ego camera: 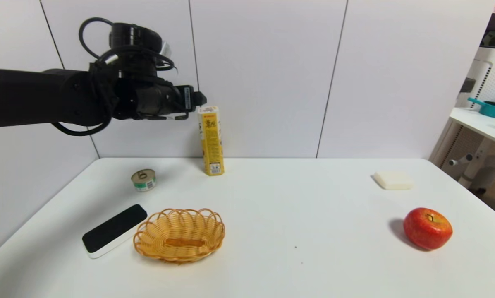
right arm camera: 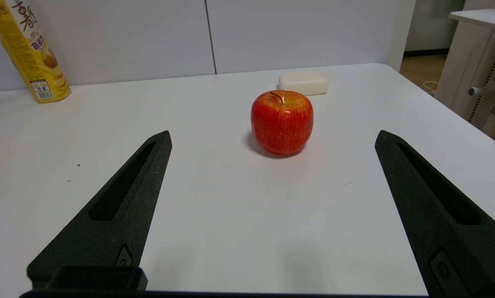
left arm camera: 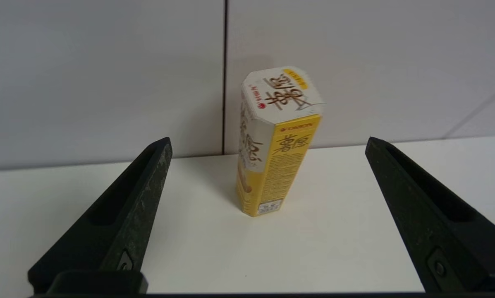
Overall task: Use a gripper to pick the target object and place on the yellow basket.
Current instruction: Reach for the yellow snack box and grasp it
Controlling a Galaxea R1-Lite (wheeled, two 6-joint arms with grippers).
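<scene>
One tall carton [ego camera: 211, 140] stands at the tabletop's [ego camera: 297, 215] twelve o'clock edge, beyond the basket [ego camera: 179, 235]. Your left tool [left arm camera: 268, 142] is spread wide before it. Expect light, crushable cardboard that tips easily: grip mid-height, gently.

On the bench [ego camera: 272, 215] we count one tall yellow carton [ego camera: 211, 140], one small tin can [ego camera: 144, 180], one woven yellow basket [ego camera: 179, 234], one black-and-white flat block [ego camera: 114, 230], one red apple [ego camera: 427, 228] and one pale bar of soap [ego camera: 393, 180]. We see two grippers, left [left arm camera: 268, 142] and right [right arm camera: 272, 136].
</scene>
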